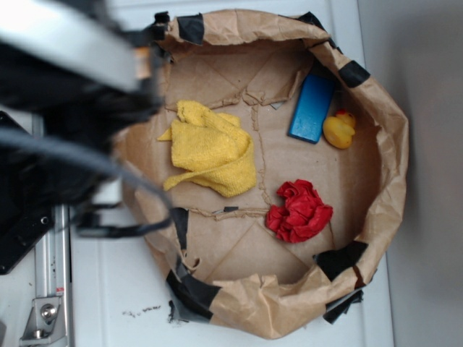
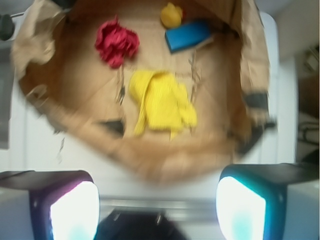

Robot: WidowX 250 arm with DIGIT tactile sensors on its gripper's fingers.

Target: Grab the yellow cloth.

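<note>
Fingers (image 2: 75, 210) of the gripper (image 2: 157, 210) stand wide apart in the wrist view, holding nothing, high above the near rim of the brown paper basin (image 1: 391, 144). Basin walls are crumpled paper patched with black tape (image 1: 192, 27), set on a white tabletop (image 1: 108, 289); a metal rail (image 1: 51, 289) runs beside it. Yellow cloth (image 1: 211, 148) lies loosely folded on the basin floor, towards the arm's side. Red cloth (image 1: 299, 211) sits bunched, apart from the yellow cloth. Blue block (image 1: 312, 108) lies by the far wall, with the yellow rubber duck (image 1: 339, 131) just beside it. No writing is legible. The blurred black arm (image 1: 65, 108) hides the basin's edge in the exterior view.
</note>
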